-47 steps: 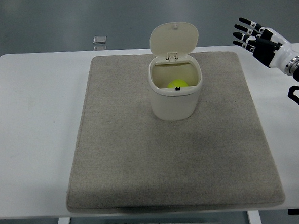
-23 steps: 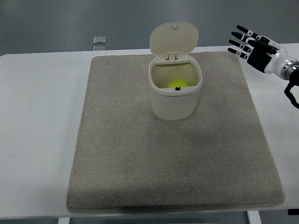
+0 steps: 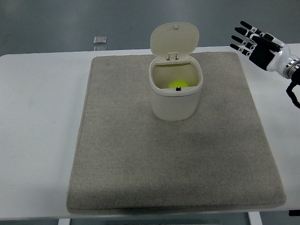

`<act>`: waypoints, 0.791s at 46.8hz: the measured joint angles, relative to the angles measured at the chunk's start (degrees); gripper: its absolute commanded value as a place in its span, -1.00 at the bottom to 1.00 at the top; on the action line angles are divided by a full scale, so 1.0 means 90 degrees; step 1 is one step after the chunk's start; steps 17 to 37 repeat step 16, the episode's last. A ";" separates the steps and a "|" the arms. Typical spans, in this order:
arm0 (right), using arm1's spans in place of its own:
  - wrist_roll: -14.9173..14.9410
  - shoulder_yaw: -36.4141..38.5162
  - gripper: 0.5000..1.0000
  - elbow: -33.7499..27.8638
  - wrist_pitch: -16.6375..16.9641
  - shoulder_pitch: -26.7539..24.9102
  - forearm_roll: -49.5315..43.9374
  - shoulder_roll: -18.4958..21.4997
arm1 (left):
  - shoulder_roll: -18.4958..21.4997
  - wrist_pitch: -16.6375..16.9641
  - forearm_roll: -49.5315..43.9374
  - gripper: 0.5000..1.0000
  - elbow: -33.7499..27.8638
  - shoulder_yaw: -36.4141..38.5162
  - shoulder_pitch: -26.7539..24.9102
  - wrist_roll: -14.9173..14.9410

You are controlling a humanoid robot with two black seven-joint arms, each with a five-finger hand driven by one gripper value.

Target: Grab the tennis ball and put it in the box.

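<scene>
Sitting at the bottom of the box (image 3: 176,93), the tennis ball (image 3: 178,84) is showing yellow under the raised lid (image 3: 174,39), so the placing looks done. The box is standing on the grey mat (image 3: 173,136) toward the far side of the white table (image 3: 33,124). Well to the right, the right hand (image 3: 251,41) is hovering with fingers spread and holding nothing; over the last second it has been drifting slightly and turning at the wrist, staying clear of the box, which suggests it is retreating.
</scene>
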 measured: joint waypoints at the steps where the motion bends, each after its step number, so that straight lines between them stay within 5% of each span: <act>1: 0.0021 0.0000 0.64 0.0000 -0.0001 0.0000 0.0000 -0.0004 | 0.0000 0.0000 0.0000 0.97 0.0000 0.0000 0.0000 0.0000; 37: 0.0212 0.0000 0.64 -0.0010 -0.0023 0.0008 0.0007 -0.0023 | 0.0000 0.0000 0.0000 0.97 0.0000 0.0001 -0.0002 -0.0003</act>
